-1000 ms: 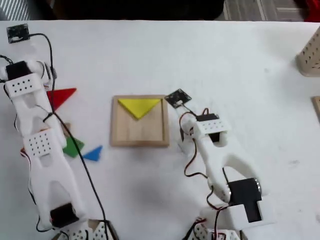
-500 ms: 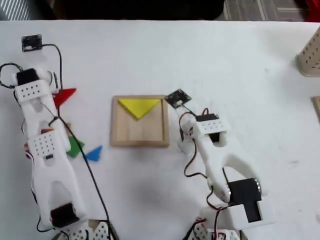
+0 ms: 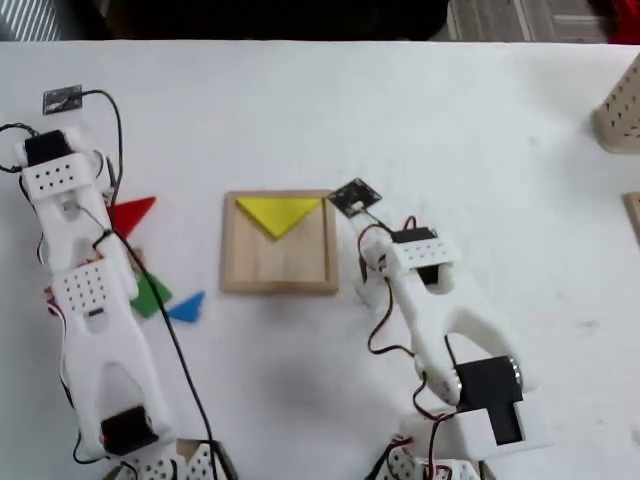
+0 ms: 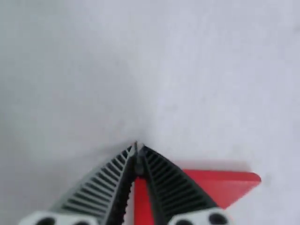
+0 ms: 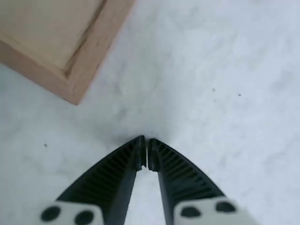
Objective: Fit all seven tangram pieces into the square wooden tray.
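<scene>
The left pincer (image 4: 137,153), clenched on nothing, has the red triangle (image 3: 135,213) just to its right and slightly nearer, tip pointing right toward the tray (image 3: 280,272).

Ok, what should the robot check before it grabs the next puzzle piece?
1. Yellow triangle sits in the wooden tray: ok.
2. Tray has bare room left: ok.
3. Left gripper open to take the red triangle: not ok, shut.
4. Right gripper off the tray: ok, beside its corner.
5. All seven pieces in sight: cannot tell; green piece and blue triangle show too.
</scene>
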Robot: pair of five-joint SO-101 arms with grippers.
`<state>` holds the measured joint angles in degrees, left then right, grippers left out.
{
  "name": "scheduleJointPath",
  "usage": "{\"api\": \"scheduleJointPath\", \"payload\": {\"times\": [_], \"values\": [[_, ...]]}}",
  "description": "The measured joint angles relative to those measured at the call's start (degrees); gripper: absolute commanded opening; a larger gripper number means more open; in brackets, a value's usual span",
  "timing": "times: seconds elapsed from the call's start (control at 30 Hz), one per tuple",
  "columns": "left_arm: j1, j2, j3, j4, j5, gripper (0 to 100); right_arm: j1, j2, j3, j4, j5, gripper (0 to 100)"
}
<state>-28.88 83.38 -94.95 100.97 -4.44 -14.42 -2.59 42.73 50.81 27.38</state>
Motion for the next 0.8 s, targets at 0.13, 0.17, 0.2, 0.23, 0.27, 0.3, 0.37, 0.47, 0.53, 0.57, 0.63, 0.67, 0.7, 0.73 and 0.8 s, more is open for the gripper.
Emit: {"api": "scheduleJointPath", "payload": {"times": [0.13,0.17,0.2,0.23,0.27,0.3,0.37,0.47,0.53,0.57,0.63,0.67,0.7,0.73,0.8], "values": [[0.0,-0.53,0.26,0.0,0.18,2,0.0,0.0,0.0,0.0,0.0,1.9],[0.0,-0.88,0.7,0.09,0.18,2,0.0,0.0,0.0,0.0,0.0,1.9],[0.0,-1.49,1.58,0.18,0.18,2,0.0,0.0,0.0,0.0,0.0,1.9],[0.0,-2.46,2.9,0.44,0.18,2,0.0,0.0,0.0,0.0,0.0,1.9],[0.0,-3.69,4.84,0.7,0.18,2,0.0,0.0,0.0,0.0,0.0,1.9],[0.0,-5.1,7.21,0.88,0.18,2,0.0,0.0,0.0,0.0,0.0,1.9],[0.0,-8.7,13.71,0.97,0.18,2,0.0,0.0,0.0,0.0,0.0,1.9],[0.35,-14.86,25.14,0.97,0.18,2,0.0,0.0,0.0,0.0,0.0,1.9],[0.62,-18.73,32.44,0.97,0.18,2,0.0,0.0,0.0,0.0,0.0,1.9],[0.62,-20.13,35.34,0.97,0.18,2,0.0,0.0,0.0,0.0,0.0,1.9],[0.62,-22.42,39.03,0.97,0.18,2,0.0,0.0,0.0,0.0,0.0,1.9],[0.62,-23.21,40.18,0.97,0.18,2,0.0,0.0,0.0,0.0,0.0,1.9],[0.62,-23.91,41.05,0.97,0.0,2,0.0,0.0,0.0,0.0,0.0,1.9],[0.62,-24.53,41.67,0.97,-0.7,2,0.0,0.0,0.0,0.0,0.0,1.9],[0.79,-25.67,43.52,0.97,-1.85,2,0.0,0.0,0.0,0.0,0.0,1.9]]}}
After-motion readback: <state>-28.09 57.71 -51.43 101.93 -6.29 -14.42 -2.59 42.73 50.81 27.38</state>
